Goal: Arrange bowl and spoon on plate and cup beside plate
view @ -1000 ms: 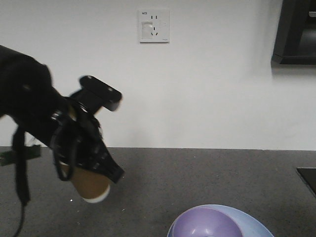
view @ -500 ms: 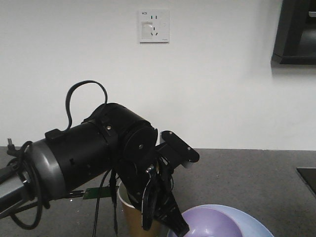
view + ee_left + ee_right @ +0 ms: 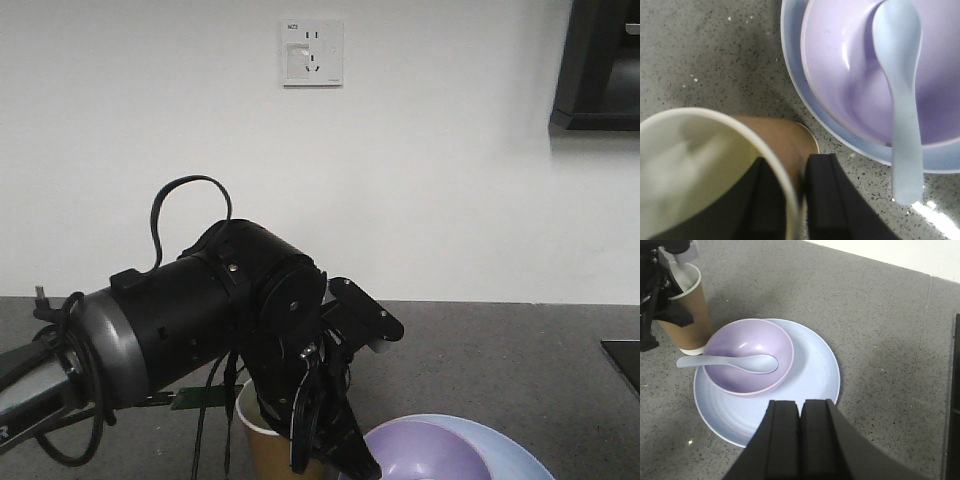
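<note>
the brown paper cup (image 3: 686, 310) stands upright on the speckled grey counter (image 3: 875, 325), just beside the left edge of the pale-blue plate (image 3: 810, 375), its white base band down on the stone. the left gripper (image 3: 790, 200) is letting go of the cup's rim, one black finger (image 3: 827, 195) by the brown outside wall and the other down inside the white interior (so the wall is between them but not pinched). from the front view the left arm's bulky black wrist (image 3: 230, 320) hangs over the cup (image 3: 265, 440), with a loop of cable (image 3: 185, 205) arching above it and a white wall socket (image 3: 312, 52) on the wall behind. the lilac bowl (image 3: 747, 357) sits on the plate, pushed toward the plate's left side rather than centred, leaving a wide bare crescent of plate to the right. the pale spoon (image 3: 727, 362) lies across the bowl, its scoop resting in the hollow and its handle sticking out over the bowl's left rim toward the cup's base; whether the tip touches the cup i cannot tell. the right gripper (image 3: 801, 440) hovers over the near edge of the plate, its two dark fingers pressed together with nothing between them.
</note>
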### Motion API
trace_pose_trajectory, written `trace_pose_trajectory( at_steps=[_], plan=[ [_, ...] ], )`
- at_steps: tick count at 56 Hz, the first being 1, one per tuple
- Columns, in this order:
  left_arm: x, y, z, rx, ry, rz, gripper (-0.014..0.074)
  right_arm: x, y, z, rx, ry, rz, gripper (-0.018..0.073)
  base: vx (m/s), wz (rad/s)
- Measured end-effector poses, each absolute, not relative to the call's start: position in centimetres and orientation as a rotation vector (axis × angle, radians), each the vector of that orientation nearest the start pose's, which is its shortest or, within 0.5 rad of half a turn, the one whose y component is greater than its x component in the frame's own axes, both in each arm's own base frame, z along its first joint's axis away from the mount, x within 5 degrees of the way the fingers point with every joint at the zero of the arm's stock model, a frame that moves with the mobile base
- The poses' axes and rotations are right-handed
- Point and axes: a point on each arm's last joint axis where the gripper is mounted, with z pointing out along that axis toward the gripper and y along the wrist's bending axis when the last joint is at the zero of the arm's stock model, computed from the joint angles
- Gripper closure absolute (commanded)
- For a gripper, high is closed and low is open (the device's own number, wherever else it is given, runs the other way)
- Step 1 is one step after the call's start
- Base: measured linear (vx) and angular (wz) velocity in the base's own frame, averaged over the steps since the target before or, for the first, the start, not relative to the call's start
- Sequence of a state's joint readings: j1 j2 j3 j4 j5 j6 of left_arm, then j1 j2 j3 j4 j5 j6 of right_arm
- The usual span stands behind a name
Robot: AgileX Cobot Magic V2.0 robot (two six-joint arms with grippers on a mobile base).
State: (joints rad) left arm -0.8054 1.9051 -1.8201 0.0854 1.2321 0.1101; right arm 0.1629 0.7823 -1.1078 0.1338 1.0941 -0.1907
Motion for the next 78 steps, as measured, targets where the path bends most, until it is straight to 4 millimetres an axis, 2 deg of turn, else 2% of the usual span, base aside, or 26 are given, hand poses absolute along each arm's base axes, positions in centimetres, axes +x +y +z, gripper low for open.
trace_pose_trajectory(
  at_steps=[8,13,21,30,35,38,42,45,50,53,57,60,64,66,67,68,69,78],
  plan=[
    [28.9,-29.1,31.4,1.253,2.497,-0.05,0.0064,11.5,3.0,41.3,-0.39,2.214,0.152,0.0568,0.0,0.0],
    [28.9,-29.1,31.8,1.25,2.495,-0.052,0.003,11.5,3.0,41.3,-0.39,2.214,0.152,0.0568,0.0,0.0],
    [29.1,-29.2,33.3,1.226,2.454,-0.071,0.003,11.5,3.0,41.3,-0.389,2.214,0.152,0.0568,0.0,0.0],
    [28.8,-28.9,36.6,1.177,2.37,-0.115,0.0047,11.5,3.0,41.3,-0.383,2.216,0.156,0.0568,0.0,0.0],
    [28.3,-28.2,39.0,1.142,2.313,-0.134,0.0118,11.5,3.0,41.3,-0.382,2.216,0.156,0.0568,0.0,0.0],
    [27.7,-27.4,40.7,1.11,2.274,-0.131,0.0213,11.5,3.0,41.3,-0.381,2.216,0.157,0.0568,0.0,0.0],
    [26.7,-26.0,43.0,1.064,2.228,-0.12,0.0414,11.5,3.0,41.3,-0.379,2.216,0.157,0.0568,0.0,0.0],
    [25.9,-24.8,44.6,1.026,2.194,-0.103,0.0595,11.5,3.0,41.3,-0.379,2.216,0.157,0.0568,0.0,0.0],
    [23.6,-21.8,47.9,0.966,2.109,-0.089,0.0604,11.3,2.9,41.6,-0.372,2.182,0.156,0.0568,0.0,0.0],
    [22.0,-20.0,49.1,0.945,2.071,-0.096,0.0603,11.0,2.9,41.9,-0.367,2.143,0.153,0.0568,0.0,0.0],
    [20.0,-17.8,49.7,0.905,2.014,-0.118,0.0603,10.5,2.8,42.0,-0.351,2.075,0.149,0.0568,0.0,0.0],
    [18.4,-15.9,49.4,0.871,1.965,-0.142,0.0603,9.9,2.6,41.5,-0.337,2.021,0.146,0.0568,0.0,0.0],
    [16.4,-13.6,47.9,0.825,1.913,-0.171,0.0603,9.1,2.4,40.2,-0.322,1.966,0.142,0.0568,0.0,0.0],
    [15.6,-12.6,46.3,0.806,1.899,-0.187,0.0603,8.7,2.3,39.2,-0.318,1.941,0.137,0.0568,0.0,0.0],
    [14.8,-11.8,46.2,0.78,1.869,-0.208,0.0603,8.3,2.2,38.9,-0.319,1.926,0.133,0.0568,0.0,0.0],
    [14.5,-11.5,45.0,0.78,1.879,-0.207,0.0603,8.3,2.2,38.2,-0.318,1.921,0.131,0.0568,0.0,0.0],
    [13.7,-10.8,44.9,0.756,1.848,-0.229,0.0603,8.0,2.1,37.9,-0.318,1.9,0.126,0.0568,0.0,0.0],
    [8.8,-6.7,37.7,0.624,1.741,-0.393,0.0603,6.0,1.7,33.4,-0.307,1.802,0.103,0.0568,0.0,0.0]
  ],
)
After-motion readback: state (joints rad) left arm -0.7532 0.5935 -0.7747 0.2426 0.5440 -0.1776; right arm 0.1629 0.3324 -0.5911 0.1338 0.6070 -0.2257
